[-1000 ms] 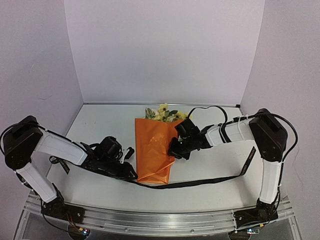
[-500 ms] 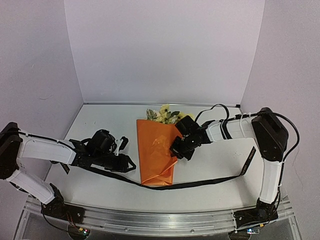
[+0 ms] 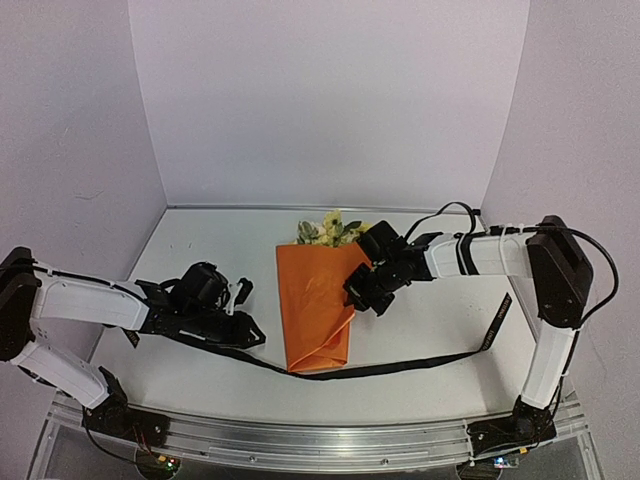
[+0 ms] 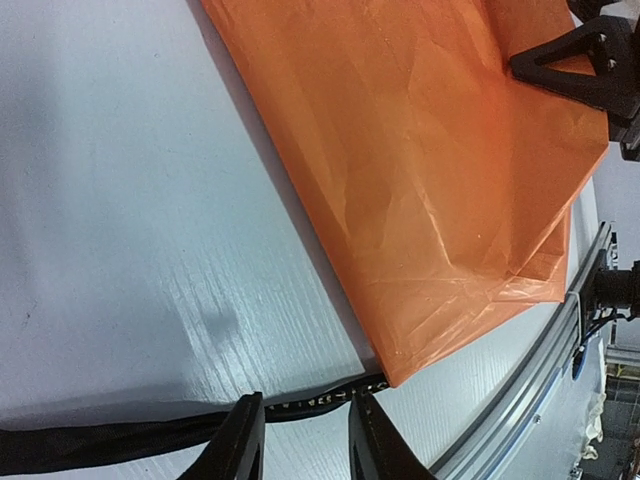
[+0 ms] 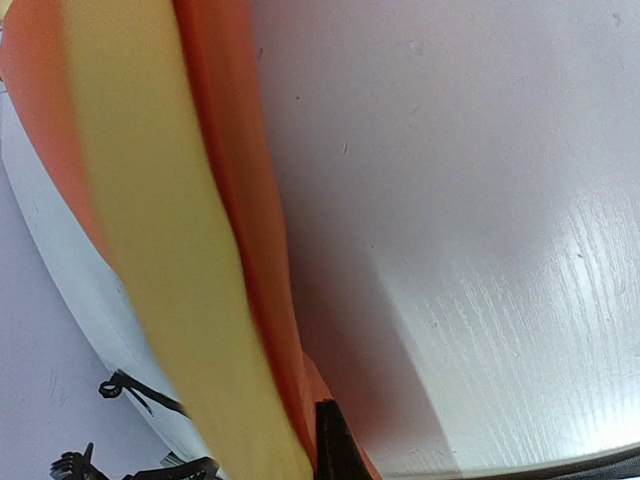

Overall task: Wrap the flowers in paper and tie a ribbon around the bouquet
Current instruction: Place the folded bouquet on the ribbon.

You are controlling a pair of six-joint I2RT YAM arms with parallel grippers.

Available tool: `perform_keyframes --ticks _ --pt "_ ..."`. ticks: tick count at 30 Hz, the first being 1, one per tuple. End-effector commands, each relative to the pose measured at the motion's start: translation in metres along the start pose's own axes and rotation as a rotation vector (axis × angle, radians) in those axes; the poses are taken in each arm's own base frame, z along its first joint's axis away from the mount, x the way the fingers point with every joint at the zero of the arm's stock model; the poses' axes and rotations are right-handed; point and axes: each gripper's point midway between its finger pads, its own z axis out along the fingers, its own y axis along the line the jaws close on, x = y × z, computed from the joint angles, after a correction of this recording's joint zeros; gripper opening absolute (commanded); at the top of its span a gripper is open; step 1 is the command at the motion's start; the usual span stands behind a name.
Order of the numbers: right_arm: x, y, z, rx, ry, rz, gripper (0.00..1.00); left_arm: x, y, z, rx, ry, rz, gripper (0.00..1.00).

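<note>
The bouquet [image 3: 318,310] lies mid-table as an orange paper [image 4: 430,150] cone, its narrow end toward me. The flowers [image 3: 328,228] poke out of the far, wide end. The black ribbon [image 3: 420,362] runs across the table and passes under the cone's narrow end. My left gripper [image 3: 254,335] sits low at the cone's left. In the left wrist view that gripper [image 4: 308,430] is open, its fingertips both over the ribbon [image 4: 310,402] without pinching it. My right gripper [image 3: 358,300] is shut on the paper's right edge. The right wrist view shows the fold [image 5: 225,150] and its yellow underside.
The white table [image 3: 200,240] is walled by lavender panels at the back and both sides. A metal rail [image 3: 320,440] runs along the near edge. The ribbon's right end [image 3: 497,320] trails up beside the right arm. Its left end [image 3: 128,335] lies under the left arm.
The left arm has pulled back to the left, away from the cone. Its jaws widened, then narrowed over the ribbon. The right gripper moved slightly right and up with the paper edge, shifting the cone a little.
</note>
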Motion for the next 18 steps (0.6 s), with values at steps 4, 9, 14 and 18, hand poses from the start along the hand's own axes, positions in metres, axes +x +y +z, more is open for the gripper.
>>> perform_keyframes --ticks 4,9,14,18 --pt "0.006 0.003 -0.016 -0.038 -0.011 0.082 0.00 0.026 -0.005 0.004 0.054 0.083 -0.018 0.29" --pt "0.006 0.007 -0.019 -0.068 -0.013 0.123 0.00 0.034 -0.020 0.015 0.082 0.119 0.028 0.28" --pt "0.006 0.011 -0.023 -0.085 -0.011 0.145 0.00 0.042 -0.021 0.029 0.070 0.163 0.042 0.26" --pt "0.010 0.011 -0.025 -0.092 -0.005 0.155 0.00 0.045 -0.009 0.042 0.016 0.176 0.016 0.24"
